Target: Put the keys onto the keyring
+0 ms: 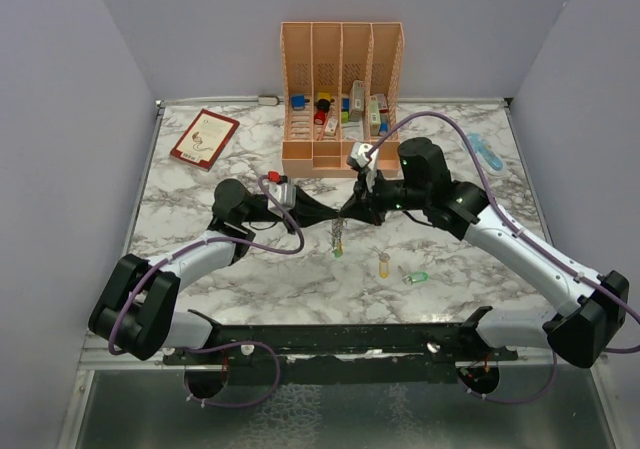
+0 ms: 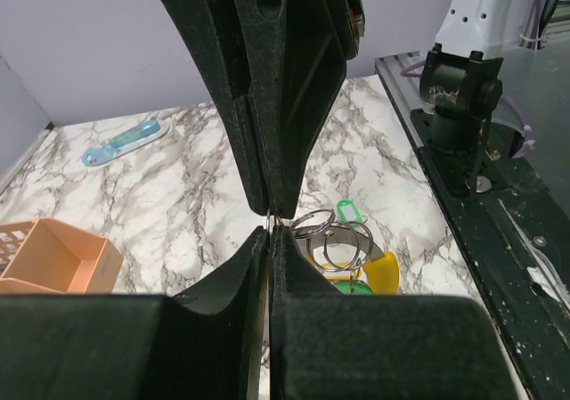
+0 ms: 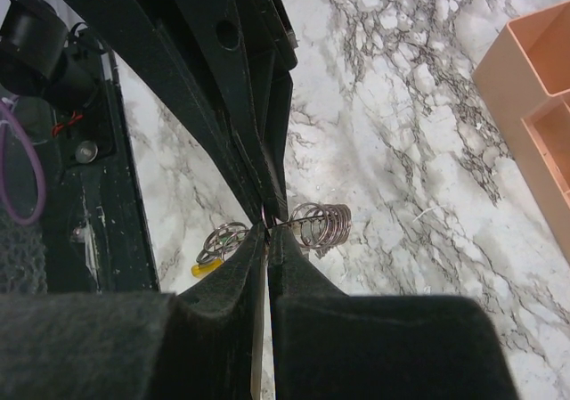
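Observation:
Both grippers meet above the middle of the table. My left gripper (image 1: 334, 215) (image 2: 270, 232) is shut on the thin silver wire of the keyring (image 2: 270, 221). My right gripper (image 1: 351, 209) (image 3: 267, 231) faces it tip to tip and is shut on the same keyring (image 3: 291, 224). A cluster of small split rings (image 3: 322, 224) hangs beside the pinch. Keys with yellow and green heads (image 1: 338, 241) (image 2: 383, 272) dangle under the jaws. A loose yellow key (image 1: 384, 264) and a loose green key (image 1: 414, 277) lie on the marble to the right.
An orange desk organiser (image 1: 342, 99) with small blocks in it stands at the back centre. A red book (image 1: 204, 137) lies at the back left, and a light blue object (image 1: 486, 151) at the back right. The black base rail (image 1: 340, 337) runs along the near edge.

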`<state>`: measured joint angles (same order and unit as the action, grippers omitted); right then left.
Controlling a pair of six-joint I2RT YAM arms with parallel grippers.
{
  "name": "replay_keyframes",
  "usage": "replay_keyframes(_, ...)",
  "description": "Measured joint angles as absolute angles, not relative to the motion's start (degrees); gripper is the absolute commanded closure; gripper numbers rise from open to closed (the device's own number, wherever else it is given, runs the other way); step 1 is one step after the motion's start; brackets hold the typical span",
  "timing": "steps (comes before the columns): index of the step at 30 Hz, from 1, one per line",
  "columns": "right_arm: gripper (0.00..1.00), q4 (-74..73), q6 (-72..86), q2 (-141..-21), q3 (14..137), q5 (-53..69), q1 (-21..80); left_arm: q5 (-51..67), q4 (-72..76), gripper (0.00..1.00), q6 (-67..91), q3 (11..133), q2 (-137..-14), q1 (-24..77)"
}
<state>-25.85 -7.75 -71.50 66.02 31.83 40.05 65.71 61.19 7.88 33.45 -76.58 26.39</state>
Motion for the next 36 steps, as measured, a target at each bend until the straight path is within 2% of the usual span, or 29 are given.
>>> replay_keyframes(3, 0.98, -27.2, -7.3, -71.8, 67.0, 31.4, 40.0, 65.3, 60.1, 0.71, 7.0, 34.0, -76.6, 26.4)
replay_keyframes(6, 0.98, -29.8, -5.6, -71.9, 68.5, 29.0, 40.0, 64.7, 59.4, 0.59, 6.3, 34.8, -76.6, 26.2)
replay_keyframes(8, 0.98, -31.2, -4.5, -71.9, 69.3, 27.2, 40.0, 64.2, 58.5, 0.55, 5.5, 35.6, -76.6, 25.8)
replay_keyframes(17, 0.98, -39.2, 2.3, -71.7, 72.4, 15.3, 40.0, 63.7, 53.8, 0.52, 2.7, 38.8, -76.6, 24.7)
replay_keyframes(28, 0.99, -53.2, 25.4, -87.8, 96.2, 0.4, 40.0, 62.5, 39.4, 0.53, -7.2, 46.0, -76.3, 24.7)
replay_keyframes(36, 0.99, -69.5, 51.2, -96.4, 111.8, -9.7, 40.0, 60.2, 31.7, 0.53, -11.6, 48.9, -75.0, 24.7)
